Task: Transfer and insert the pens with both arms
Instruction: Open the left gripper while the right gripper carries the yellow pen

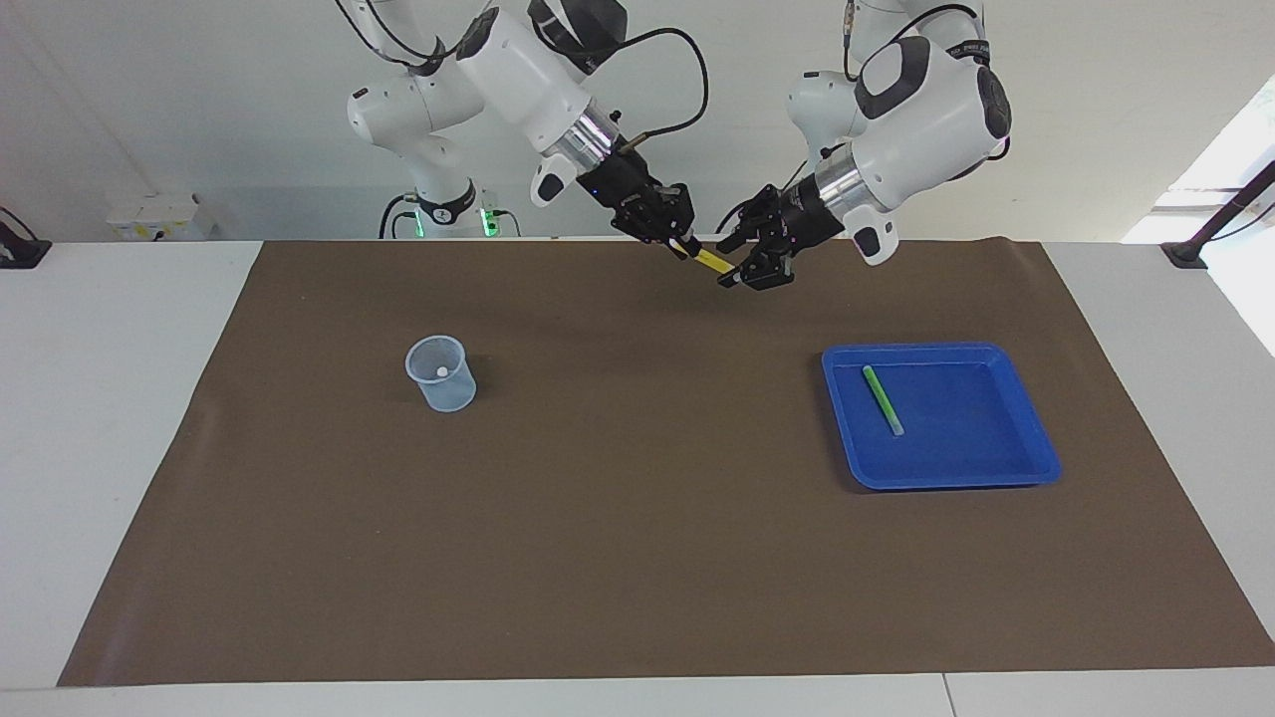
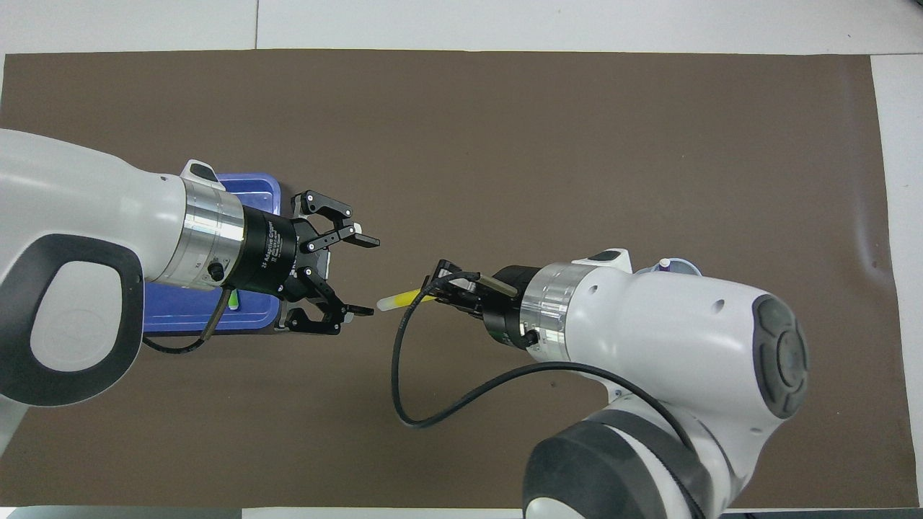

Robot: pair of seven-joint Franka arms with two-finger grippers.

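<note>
Handover risk: right pincer (image 1: 679, 242) grips yellow pen (image 2: 404, 298) by one end, midair over the tabletop (image 1: 637, 558); left pincer (image 2: 358, 276) gapes alongside. Right arm's swing to cup (image 1: 440, 373) may clip it.

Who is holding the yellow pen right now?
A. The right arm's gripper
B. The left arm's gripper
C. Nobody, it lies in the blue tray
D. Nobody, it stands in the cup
A. The right gripper is shut on the yellow pen up in the air, while the left gripper is open just off the pen's free end; only the green pen lies in the blue tray.
</note>
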